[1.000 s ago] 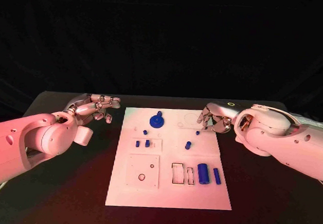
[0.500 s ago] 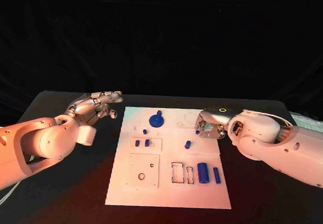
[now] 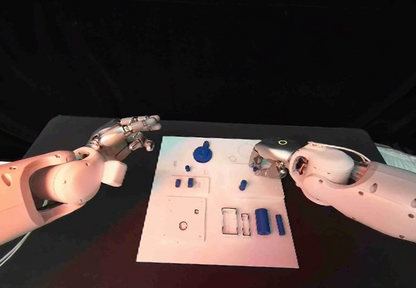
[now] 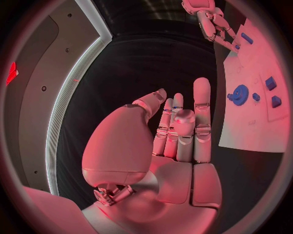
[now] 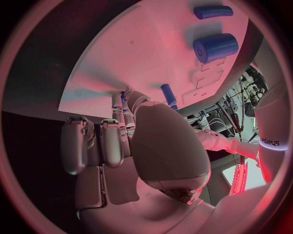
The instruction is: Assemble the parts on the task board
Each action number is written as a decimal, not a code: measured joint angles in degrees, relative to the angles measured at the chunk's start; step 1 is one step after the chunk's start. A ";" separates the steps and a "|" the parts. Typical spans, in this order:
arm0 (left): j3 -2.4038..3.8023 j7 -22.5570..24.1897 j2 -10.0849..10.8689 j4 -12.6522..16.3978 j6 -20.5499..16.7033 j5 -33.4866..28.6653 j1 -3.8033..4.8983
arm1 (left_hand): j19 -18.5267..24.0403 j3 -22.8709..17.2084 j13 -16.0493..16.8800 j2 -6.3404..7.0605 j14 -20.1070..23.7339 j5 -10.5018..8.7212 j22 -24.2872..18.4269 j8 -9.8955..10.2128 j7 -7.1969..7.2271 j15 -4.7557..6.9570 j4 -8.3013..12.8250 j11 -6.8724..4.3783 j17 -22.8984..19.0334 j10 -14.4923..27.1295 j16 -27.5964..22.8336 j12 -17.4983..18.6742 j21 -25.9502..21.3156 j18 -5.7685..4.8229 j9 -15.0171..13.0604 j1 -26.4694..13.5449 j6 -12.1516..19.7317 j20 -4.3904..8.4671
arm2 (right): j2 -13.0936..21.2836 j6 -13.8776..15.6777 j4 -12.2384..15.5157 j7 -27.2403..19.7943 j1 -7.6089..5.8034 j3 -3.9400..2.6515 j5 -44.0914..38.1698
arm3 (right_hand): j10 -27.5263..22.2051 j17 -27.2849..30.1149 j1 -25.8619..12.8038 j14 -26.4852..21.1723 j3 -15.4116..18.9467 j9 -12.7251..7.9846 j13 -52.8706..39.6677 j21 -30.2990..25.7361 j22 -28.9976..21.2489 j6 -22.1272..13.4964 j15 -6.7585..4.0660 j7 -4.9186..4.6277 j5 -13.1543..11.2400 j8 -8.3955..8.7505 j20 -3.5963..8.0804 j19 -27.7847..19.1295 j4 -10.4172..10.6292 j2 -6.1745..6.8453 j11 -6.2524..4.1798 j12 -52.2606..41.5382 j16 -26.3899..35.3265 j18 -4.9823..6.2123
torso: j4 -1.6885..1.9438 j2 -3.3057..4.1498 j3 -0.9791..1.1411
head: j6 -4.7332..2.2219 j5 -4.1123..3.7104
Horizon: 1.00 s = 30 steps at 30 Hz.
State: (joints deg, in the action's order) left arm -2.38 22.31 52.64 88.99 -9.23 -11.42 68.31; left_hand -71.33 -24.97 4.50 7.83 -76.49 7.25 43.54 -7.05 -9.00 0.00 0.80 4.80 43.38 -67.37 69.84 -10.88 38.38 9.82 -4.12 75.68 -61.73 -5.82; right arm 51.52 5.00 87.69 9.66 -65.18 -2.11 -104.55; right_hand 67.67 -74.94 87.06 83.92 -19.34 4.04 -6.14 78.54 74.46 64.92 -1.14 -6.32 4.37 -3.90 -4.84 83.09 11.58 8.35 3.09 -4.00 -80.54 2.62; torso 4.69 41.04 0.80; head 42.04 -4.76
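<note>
The white task board [image 3: 216, 237] lies in the middle of the table. On it sit a blue gear [image 3: 202, 155], several small blue pegs [image 3: 190, 182], a thick blue cylinder [image 3: 262, 221] and a thin one [image 3: 280, 225]. My right hand [image 3: 269, 160] hangs over the board's far right edge, its fingertips around a small blue peg [image 3: 255, 166], not yet closed on it; the right wrist view shows a blue tip [image 5: 124, 94] between thumb and fingers. Off the board's far left corner, my left hand [image 3: 129, 135] is empty, one finger bent, the others nearly straight.
Black table surrounds the board on all sides. Empty rectangular slots [image 3: 231, 222] lie beside the thick cylinder, and a square plate with holes [image 3: 183, 218] sits at the board's near left. Another peg [image 3: 242, 185] lies close under the right hand.
My right arm has swung in toward the board, and the peg at its fingertips has stayed in its place on the board. My left hand has slightly straightened its fingers and moved a little farther away from me.
</note>
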 measured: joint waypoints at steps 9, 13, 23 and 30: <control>-0.02 -0.08 -0.02 0.05 0.07 -0.07 -0.03 | 0.41 0.12 0.00 -0.22 0.31 0.00 -0.18 0.00 0.00 -0.09 0.12 0.00 -0.60 0.00 -0.33 0.00 -0.08 0.00 0.10 0.22 0.00 0.00 | -0.53 -0.37 -0.29 -0.06 0.04 -0.12 -0.15 | 3.10 0.01 -0.28 0.21 -5.62 0.76 1.39 0.00 0.33 2.81 -0.21 0.36 -1.30 -0.51 0.22 0.22 -2.29 -1.68 -0.22 -0.16 0.00 0.00 | -0.04 0.01 0.00 | 0.29 0.10; -0.02 -0.19 -0.03 0.00 0.12 -0.04 -0.03 | 0.41 -0.56 -0.01 -1.04 0.41 0.00 -0.33 0.00 -0.21 0.02 0.87 0.21 -0.72 0.22 -0.33 -0.39 -0.30 0.00 0.15 1.05 0.22 0.00 | -0.63 -0.57 -0.16 -0.11 0.08 -0.14 -0.37 | 3.86 0.01 -0.20 0.00 -8.79 1.21 1.57 0.00 0.49 3.37 -0.41 0.50 -1.72 -0.51 0.42 0.42 -3.98 -2.05 0.55 -0.16 0.00 0.00 | -0.05 0.00 -0.01 | 0.39 0.10; -0.03 -0.53 -0.06 -0.10 0.31 0.09 -0.04 | 0.41 -0.86 -0.01 -1.04 0.57 0.00 -0.34 0.00 -0.41 -0.13 1.18 0.20 -0.89 0.63 -0.33 -0.40 -0.30 -0.01 0.15 1.05 0.42 0.00 | -0.59 -0.55 0.15 0.12 0.23 -0.12 -1.38 | 4.42 0.02 -1.99 0.02 -11.04 1.96 1.74 0.41 0.49 4.26 -0.39 0.38 -1.59 -0.27 0.42 0.42 -4.15 -2.69 1.11 -0.15 0.00 0.00 | -0.07 -0.04 -0.02 | 0.51 -0.02; -0.03 -0.81 -0.06 -0.12 0.45 0.13 -0.04 | 0.41 -0.71 -0.07 -1.04 0.56 0.00 -0.39 0.00 -0.61 -0.14 1.33 0.51 -1.09 0.94 -0.33 -0.40 -0.30 0.00 0.20 1.05 0.63 0.00 | -0.27 0.65 0.68 0.66 0.51 0.05 -1.88 | 4.62 0.02 -3.02 0.03 -12.33 2.14 1.76 0.41 0.48 4.46 -0.38 0.18 -1.59 -0.16 0.63 0.63 -4.89 -2.24 1.31 0.10 -0.24 0.00 | -0.05 -0.05 -0.02 | 0.52 -0.13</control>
State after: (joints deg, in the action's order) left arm -2.41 21.50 52.58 88.86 -8.78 -11.29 68.26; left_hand -70.92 -25.68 4.42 6.78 -75.92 7.25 43.15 -7.05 -9.61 -0.13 2.13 5.31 42.30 -66.43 69.51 -11.28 38.08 9.82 -3.92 76.73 -61.10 -5.81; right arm 51.25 5.65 88.36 10.32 -64.67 -2.05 -106.43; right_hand 72.28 -74.92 84.04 83.95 -31.67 6.18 -4.38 78.95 74.94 69.38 -1.52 -6.14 2.78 -4.06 -4.21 83.71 6.69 6.11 4.40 -3.91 -80.78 2.61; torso 4.64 40.99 0.77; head 42.56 -4.89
